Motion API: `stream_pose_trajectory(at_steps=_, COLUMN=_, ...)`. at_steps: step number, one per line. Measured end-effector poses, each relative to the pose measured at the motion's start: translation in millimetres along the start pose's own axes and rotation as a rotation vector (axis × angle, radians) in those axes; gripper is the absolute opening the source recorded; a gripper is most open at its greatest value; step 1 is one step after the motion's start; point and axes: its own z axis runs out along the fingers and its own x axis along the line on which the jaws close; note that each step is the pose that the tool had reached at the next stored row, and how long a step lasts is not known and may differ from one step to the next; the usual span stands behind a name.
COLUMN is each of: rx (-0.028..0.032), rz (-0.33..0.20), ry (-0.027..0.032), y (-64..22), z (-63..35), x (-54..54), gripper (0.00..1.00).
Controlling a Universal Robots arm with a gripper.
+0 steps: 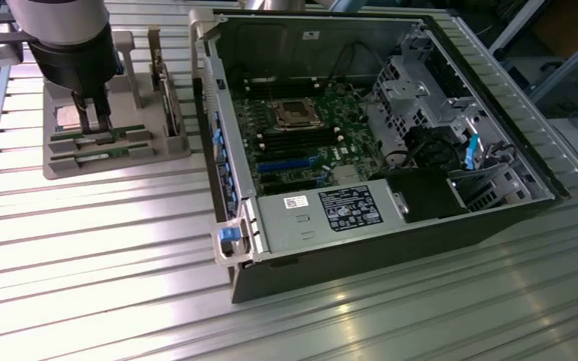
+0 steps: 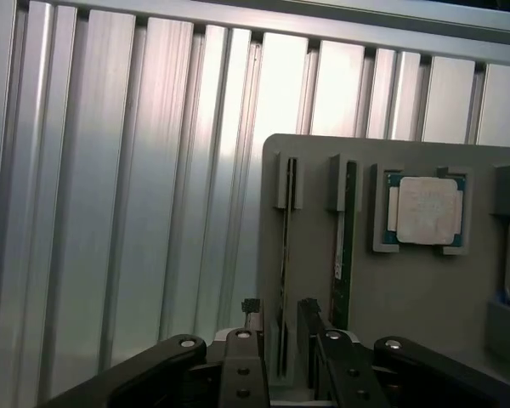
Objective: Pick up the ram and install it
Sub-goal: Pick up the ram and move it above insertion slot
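Ram stick [image 2: 285,246], a long, thin green circuit board, stands on its edge in a slot of the holder, and I have my pincer [image 2: 280,310] lowered over the middle of it. The two black fingers [image 2: 251,308] are only a little apart, one on each side of the board. I can see a gap on both sides, so nothing is gripped.

Just beside it in the next slot, parallel and apart from it, stands a second green stick [image 2: 344,238] of the same kind. Beyond that one, a square silver processor chip [image 2: 427,210] lies flat in its own pocket.

All three sit in a flat grey plastic holder [image 2: 408,289] that rests on the ribbed aluminium desk [image 2: 153,170].

From the exterior view, the pincer [image 1: 95,129] hangs below the arm's grey wrist over the near part of the holder [image 1: 168,148]. To the exterior view's right of the holder, close by, an open black computer case [image 1: 369,256] lies on its side on the desk [image 1: 118,248], with its green motherboard [image 1: 299,143] facing up.
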Motion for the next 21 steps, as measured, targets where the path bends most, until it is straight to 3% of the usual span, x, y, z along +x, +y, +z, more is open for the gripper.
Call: stream_pose_trajectory(at_steps=21, rx=0.0001, rz=0.0, ry=0.0, y=1.6, z=16.2, x=-0.8, gripper=0.3)
